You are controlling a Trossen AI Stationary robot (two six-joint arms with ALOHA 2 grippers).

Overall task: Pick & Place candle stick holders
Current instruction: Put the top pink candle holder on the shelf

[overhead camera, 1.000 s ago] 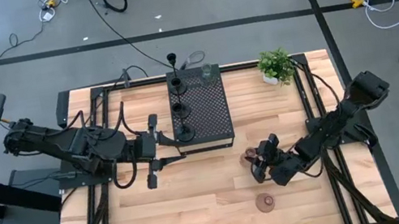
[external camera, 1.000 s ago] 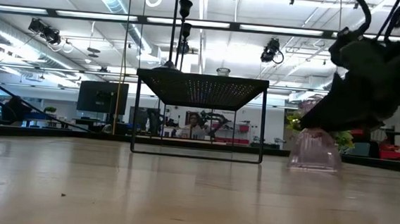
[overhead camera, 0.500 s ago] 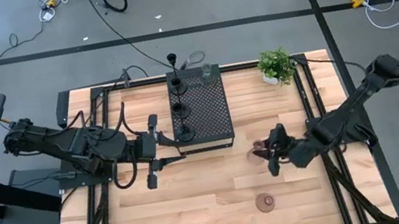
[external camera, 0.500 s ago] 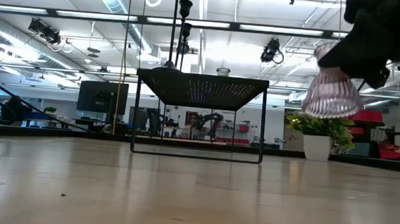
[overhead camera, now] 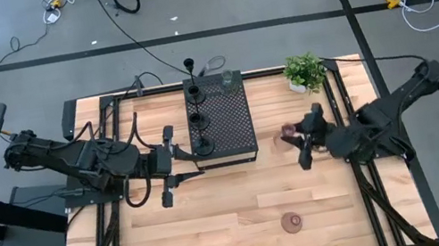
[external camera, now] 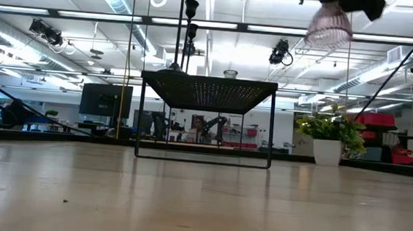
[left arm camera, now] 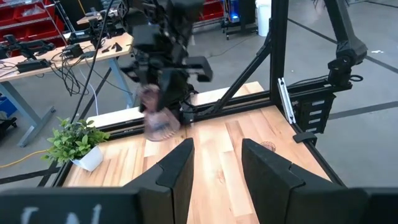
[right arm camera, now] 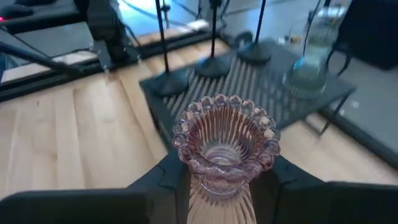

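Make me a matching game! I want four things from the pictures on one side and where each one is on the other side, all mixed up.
Things:
1. pink glass holder
2. potted plant
3. brown round holder
4. three black stick holders

Places:
A. alone on the wood near the table's front edge
B. standing in a row on the black perforated block
C. up in the air, held by the right gripper
D. at the table's back edge, right of the block

Pairs: 1-C, 2-D, 3-A, 4-B
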